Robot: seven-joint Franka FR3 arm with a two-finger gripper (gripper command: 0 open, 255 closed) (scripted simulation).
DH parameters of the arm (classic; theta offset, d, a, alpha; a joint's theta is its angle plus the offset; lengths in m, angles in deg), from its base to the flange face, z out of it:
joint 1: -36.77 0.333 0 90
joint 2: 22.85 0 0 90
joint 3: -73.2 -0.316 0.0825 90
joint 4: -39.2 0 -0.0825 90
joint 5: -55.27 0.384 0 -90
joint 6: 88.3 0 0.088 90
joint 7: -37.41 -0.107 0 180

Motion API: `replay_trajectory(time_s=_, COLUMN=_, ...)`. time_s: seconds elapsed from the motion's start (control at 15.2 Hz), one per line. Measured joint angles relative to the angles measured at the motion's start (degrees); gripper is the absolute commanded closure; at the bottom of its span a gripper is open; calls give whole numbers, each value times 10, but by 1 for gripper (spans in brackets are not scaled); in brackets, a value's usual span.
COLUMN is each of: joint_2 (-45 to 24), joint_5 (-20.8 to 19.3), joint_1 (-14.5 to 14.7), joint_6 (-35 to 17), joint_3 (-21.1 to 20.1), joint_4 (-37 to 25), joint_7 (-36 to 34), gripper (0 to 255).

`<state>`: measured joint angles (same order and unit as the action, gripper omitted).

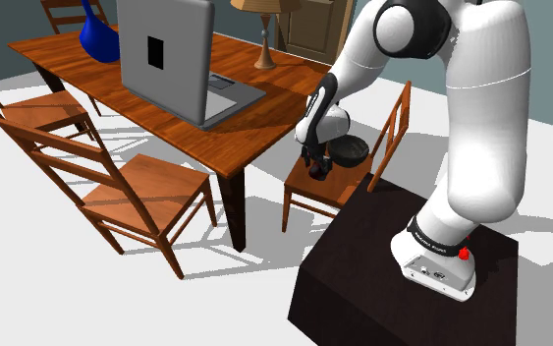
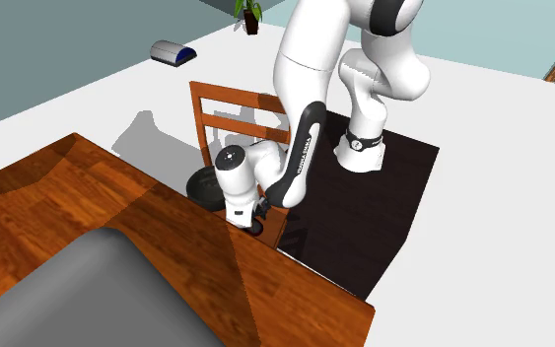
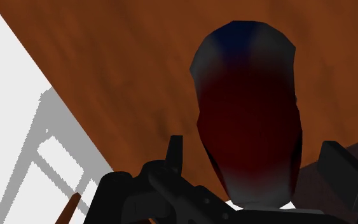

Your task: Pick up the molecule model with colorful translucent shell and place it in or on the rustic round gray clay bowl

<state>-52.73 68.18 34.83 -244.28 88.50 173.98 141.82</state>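
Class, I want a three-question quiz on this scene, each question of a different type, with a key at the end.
1. True or false: the dark bowl stands on the table top.
2. In the wrist view, the red and blue molecule model is: A) between the open fingers, untouched by them; B) inside the bowl; C) on the laptop.
3. Fill in: the vase is ____.
Key: 1 false, it stands on the chair seat beside the stand. 2 A. 3 blue.
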Motion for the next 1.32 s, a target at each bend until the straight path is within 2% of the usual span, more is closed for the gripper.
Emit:
replay_trajectory(time_s=0.26, joint_2=-2, joint_5=1, joint_1=-1, joint_6=-1, joint_3=-1, joint_4=-1, joint_7=1, gripper=0)
replay_trajectory(time_s=0.33, joint_2=-2, joint_5=1, joint_1=-1, joint_6=-1, joint_3=-1, joint_4=-1, joint_7=1, gripper=255)
replay_trajectory(time_s=0.99, joint_2=-2, joint_5=1, joint_1=-1, joint_6=1, joint_3=-2, joint_4=0, joint_7=1, gripper=255)
replay_trajectory(time_s=1.32, joint_2=33, joint_5=-14, joint_1=12, joint_6=22, joint_3=15, joint_4=11, joint_7=-9, gripper=255)
